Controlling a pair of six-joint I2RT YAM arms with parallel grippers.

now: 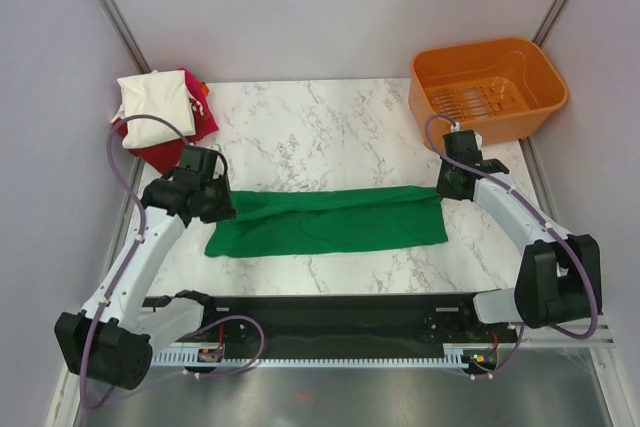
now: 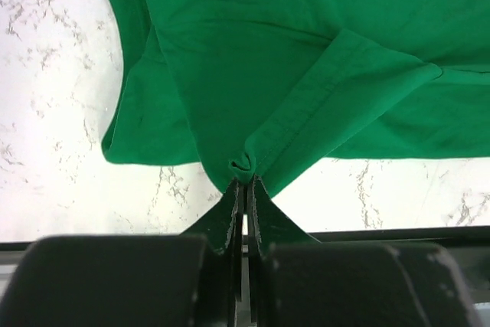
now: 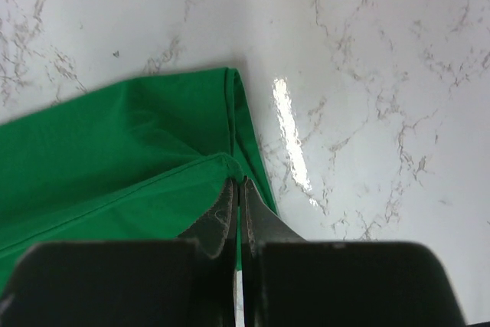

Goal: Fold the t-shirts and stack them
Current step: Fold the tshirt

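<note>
Green t-shirt [image 1: 330,219] stretched flat; left gripper [image 2: 243,180] clamped on one end, right gripper [image 3: 236,183] clamped on other.

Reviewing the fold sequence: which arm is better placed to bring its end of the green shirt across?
Probably the right. The left gripper and right gripper each pinch an end of the green t-shirt, but the folded stack lies at the far left, so folding leftward ends nearer it.

overhead; wrist close-ups on shared tee [image 1: 330,219]
</note>
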